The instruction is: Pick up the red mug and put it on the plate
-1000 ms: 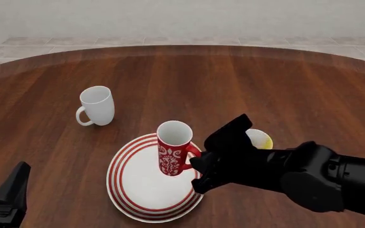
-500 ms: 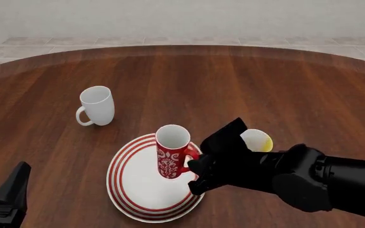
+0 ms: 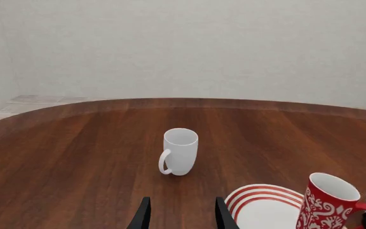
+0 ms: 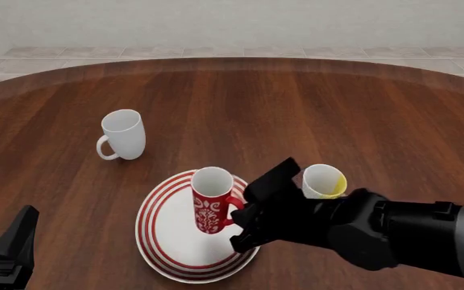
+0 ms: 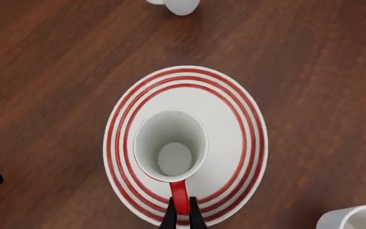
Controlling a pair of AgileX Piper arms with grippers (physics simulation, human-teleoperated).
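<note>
The red mug (image 4: 211, 207) is being gripped by its handle in the right gripper (image 5: 180, 214), jaws clamped on it, over the plate (image 4: 161, 241); contact cannot be told. The left gripper (image 3: 179, 214) is being held parted, holding nothing.

The right arm (image 4: 393, 232) is showing as matte black, built of bulky rounded segments ending in a boxy, angular wrist housing. The left gripper (image 4: 10, 244) is appearing as two slim, wedge-shaped black fingers (image 3: 143, 215), plain and unmarked.
</note>
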